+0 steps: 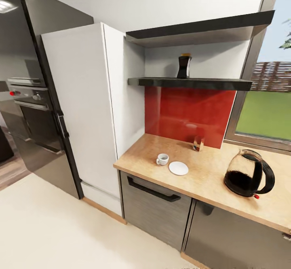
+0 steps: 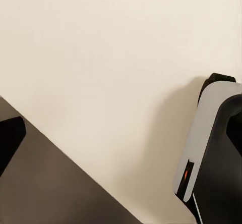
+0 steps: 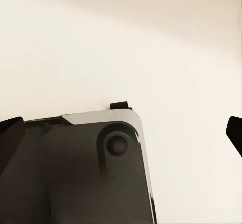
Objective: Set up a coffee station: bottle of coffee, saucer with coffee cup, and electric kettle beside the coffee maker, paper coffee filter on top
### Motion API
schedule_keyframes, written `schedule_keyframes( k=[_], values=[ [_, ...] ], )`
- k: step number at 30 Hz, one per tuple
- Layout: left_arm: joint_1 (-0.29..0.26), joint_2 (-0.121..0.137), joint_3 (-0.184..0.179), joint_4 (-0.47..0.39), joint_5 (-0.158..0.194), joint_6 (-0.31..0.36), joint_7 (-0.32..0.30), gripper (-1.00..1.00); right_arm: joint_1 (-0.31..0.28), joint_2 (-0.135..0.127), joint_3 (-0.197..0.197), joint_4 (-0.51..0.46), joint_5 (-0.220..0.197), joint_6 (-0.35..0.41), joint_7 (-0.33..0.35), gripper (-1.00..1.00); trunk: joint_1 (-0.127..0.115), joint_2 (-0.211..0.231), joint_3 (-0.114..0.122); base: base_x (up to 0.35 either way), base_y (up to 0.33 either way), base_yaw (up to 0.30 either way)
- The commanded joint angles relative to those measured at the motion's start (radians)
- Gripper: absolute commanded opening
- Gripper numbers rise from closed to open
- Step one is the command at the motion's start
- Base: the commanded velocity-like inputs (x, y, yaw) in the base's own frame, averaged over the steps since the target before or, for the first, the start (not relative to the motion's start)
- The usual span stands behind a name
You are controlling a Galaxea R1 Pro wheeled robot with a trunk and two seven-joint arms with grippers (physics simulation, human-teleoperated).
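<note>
Still on the approach, by the look of it: nothing picked up, nothing rearranged. Bottle (image 1: 184, 66) up on the lower shelf (image 1: 190, 83), well above the counter (image 1: 210, 168). Cup (image 1: 162, 159) just beside the saucer (image 1: 178, 168), not on it, both near the counter's front edge. Kettle (image 1: 248, 174) further along toward the window, dark liquid filling roughly the lower half. Cup contents too small to tell. Small glassy thing (image 1: 198, 143) against the red backsplash (image 1: 190, 113), can't say what. No obvious coffee maker or filter spotted from here.

Wrist cams just looking down at pale floor (image 2: 101, 57) and bits of the robot's own base (image 3: 75, 168). Dark finger edges at the frame sides, but can't tell how wide either claw stands.

Next move probably: roll closer, raise an arm, reach for the bottle on the shelf. Needs height and a clean grip on a tall narrow thing, easy to tip.
</note>
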Motion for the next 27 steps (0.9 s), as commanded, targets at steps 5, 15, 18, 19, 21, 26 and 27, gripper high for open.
schedule_keyframes(
  k=[5, 15, 18, 19, 21, 26, 27],
  values=[
    [-0.001, 0.000, 0.005, 0.001, -0.009, -0.004, 0.003, 1.00, -0.001, 0.000, -0.003, 0.001, -0.002, -0.003, 0.001, 1.00, 0.000, -0.001, 0.000, 0.000, 0.003, -0.266],
    [0.000, -0.003, 0.005, 0.001, -0.009, -0.004, 0.003, 1.00, -0.001, 0.001, -0.004, 0.000, -0.002, -0.003, 0.002, 1.00, 0.000, -0.001, 0.000, 0.000, 0.192, -0.267],
    [0.000, -0.003, 0.005, 0.001, -0.009, -0.004, 0.003, 1.00, -0.001, 0.001, -0.003, 0.000, -0.002, -0.003, 0.002, 1.00, 0.000, -0.001, 0.000, 0.000, 0.021, -0.267],
    [0.000, -0.003, 0.005, 0.001, -0.009, -0.004, 0.003, 1.00, -0.001, 0.001, -0.004, 0.000, -0.002, -0.003, 0.002, 1.00, 0.000, -0.001, 0.000, 0.000, 0.010, -0.267],
    [0.000, -0.003, 0.005, 0.001, -0.009, -0.004, 0.003, 1.00, -0.001, 0.001, -0.004, 0.000, -0.002, -0.003, 0.002, 1.00, 0.000, -0.001, 0.000, 0.000, 0.006, -0.267],
    [0.000, -0.003, 0.006, 0.001, -0.009, -0.004, 0.003, 1.00, -0.001, 0.001, -0.004, 0.000, -0.002, -0.003, 0.002, 1.00, 0.000, -0.001, 0.000, 0.000, 0.002, -0.267],
    [-0.001, -0.003, 0.006, 0.001, -0.009, -0.004, 0.003, 1.00, -0.001, 0.000, -0.004, 0.000, -0.002, -0.003, 0.002, 1.00, 0.000, -0.001, 0.000, 0.000, 0.000, -0.267]
  ],
)
